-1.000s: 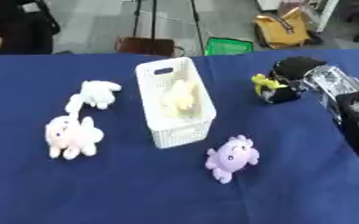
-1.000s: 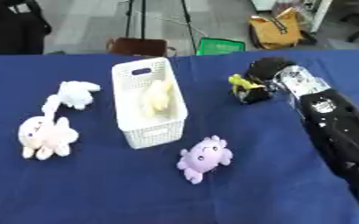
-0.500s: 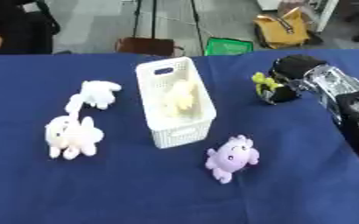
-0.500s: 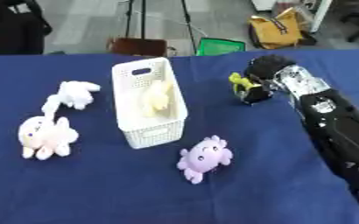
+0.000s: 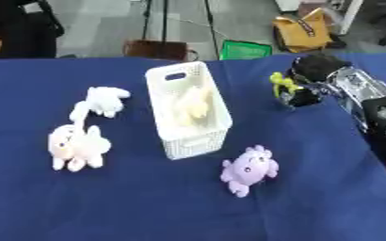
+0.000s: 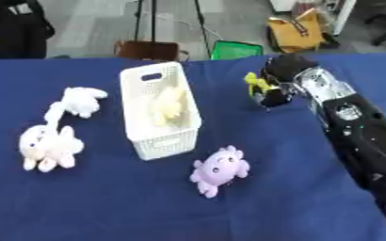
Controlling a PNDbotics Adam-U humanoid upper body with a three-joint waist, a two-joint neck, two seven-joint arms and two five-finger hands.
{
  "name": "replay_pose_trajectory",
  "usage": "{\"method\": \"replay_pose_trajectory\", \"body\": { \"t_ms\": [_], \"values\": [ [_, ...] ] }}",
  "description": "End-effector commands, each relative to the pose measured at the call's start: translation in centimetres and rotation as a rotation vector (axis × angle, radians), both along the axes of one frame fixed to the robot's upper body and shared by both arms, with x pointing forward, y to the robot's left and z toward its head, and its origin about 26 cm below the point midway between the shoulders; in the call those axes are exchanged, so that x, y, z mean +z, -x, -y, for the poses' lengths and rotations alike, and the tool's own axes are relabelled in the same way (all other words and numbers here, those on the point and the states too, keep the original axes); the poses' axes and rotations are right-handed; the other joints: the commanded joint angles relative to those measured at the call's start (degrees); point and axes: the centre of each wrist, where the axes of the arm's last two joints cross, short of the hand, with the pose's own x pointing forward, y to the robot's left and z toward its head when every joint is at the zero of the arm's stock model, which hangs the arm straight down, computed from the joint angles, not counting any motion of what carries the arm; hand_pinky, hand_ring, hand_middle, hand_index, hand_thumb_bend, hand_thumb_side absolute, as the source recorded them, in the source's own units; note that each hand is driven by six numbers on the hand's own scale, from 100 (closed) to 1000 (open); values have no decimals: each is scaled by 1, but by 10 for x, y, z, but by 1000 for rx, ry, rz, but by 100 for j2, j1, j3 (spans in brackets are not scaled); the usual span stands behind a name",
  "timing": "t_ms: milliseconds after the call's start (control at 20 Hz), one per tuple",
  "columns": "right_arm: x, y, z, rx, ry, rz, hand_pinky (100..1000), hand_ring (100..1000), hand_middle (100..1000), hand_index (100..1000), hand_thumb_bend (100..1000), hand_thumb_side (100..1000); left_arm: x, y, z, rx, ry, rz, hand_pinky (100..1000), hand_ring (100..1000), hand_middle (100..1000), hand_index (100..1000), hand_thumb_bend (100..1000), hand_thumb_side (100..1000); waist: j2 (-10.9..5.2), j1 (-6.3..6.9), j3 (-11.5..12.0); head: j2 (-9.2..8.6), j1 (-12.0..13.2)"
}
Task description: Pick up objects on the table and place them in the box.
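Observation:
A white slotted box (image 5: 188, 110) stands mid-table with a pale yellow plush (image 5: 192, 104) inside. My right hand (image 6: 280, 75) reaches to the far right of the table, its fingers curled round a small yellow and black toy (image 6: 260, 89). A purple plush (image 5: 248, 169) lies in front of the box, toward the right. To the box's left lie a white plush (image 5: 101, 100) and, nearer me, a pink plush (image 5: 75, 146). My left hand shows in no view.
The blue cloth (image 5: 147, 207) covers the whole table. Beyond the far edge are a brown stool (image 5: 155, 48), a green crate (image 5: 245, 49) and a yellow bag (image 5: 303, 32) on the floor.
My right hand and the yellow and black toy have barely moved. The plush toys and the box stay where they were.

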Motion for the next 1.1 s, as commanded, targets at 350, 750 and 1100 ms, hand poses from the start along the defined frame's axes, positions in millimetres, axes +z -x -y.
{"method": "replay_pose_trajectory", "body": {
  "t_ms": [350,750,1100],
  "values": [
    [51,10,-2,48,11,119,615,650,445,577,100,728,8,3,-1,-10,-12,46,558,558,662,727,100,615,-186,-6,-27,-50,27],
    [96,30,-27,143,26,210,617,646,435,568,100,737,7,3,-1,-10,-14,40,557,557,663,727,100,615,-225,-25,-53,-15,22],
    [128,50,-53,214,21,259,619,646,432,566,100,746,7,3,-2,-10,-18,37,558,557,663,727,100,615,-261,-40,-46,6,8]
  ]
}}
